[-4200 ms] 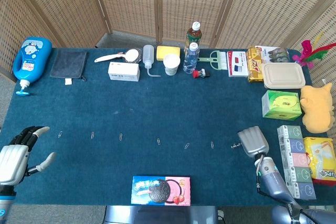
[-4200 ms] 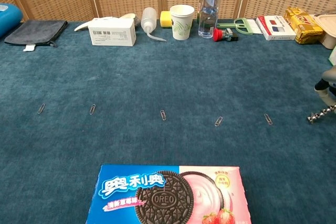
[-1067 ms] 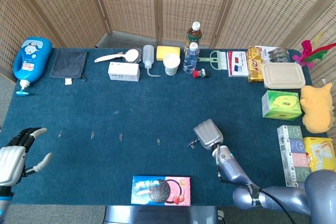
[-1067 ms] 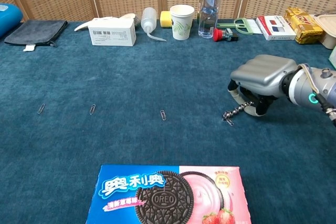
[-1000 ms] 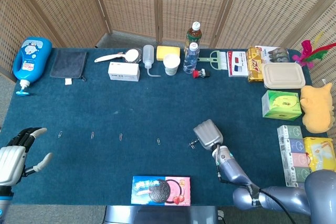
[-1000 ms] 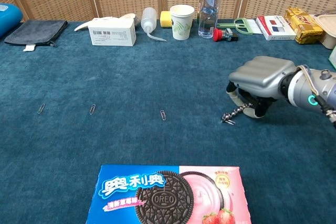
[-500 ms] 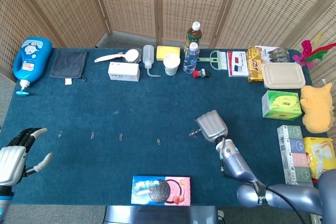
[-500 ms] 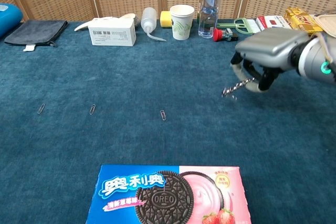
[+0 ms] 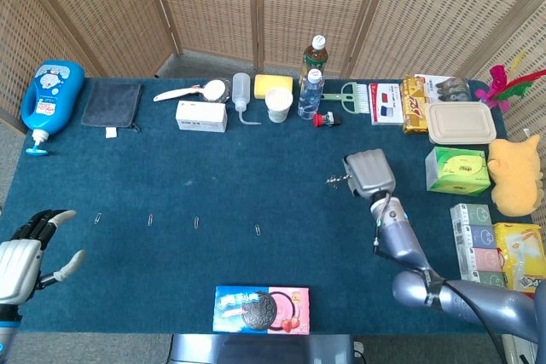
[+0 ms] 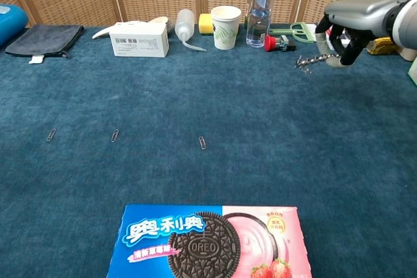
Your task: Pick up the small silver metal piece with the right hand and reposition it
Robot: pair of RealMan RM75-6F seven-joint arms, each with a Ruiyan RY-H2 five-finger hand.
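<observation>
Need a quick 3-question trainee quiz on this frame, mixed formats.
1. True or false: the right hand holds the small silver metal piece above the table.
2. How many paper clips does the chest view show on the cloth: A two, B three, C five?
3. Fill in: the left hand holds ____.

Key: 1 true. 2 B. 3 nothing; its fingers are apart.
</observation>
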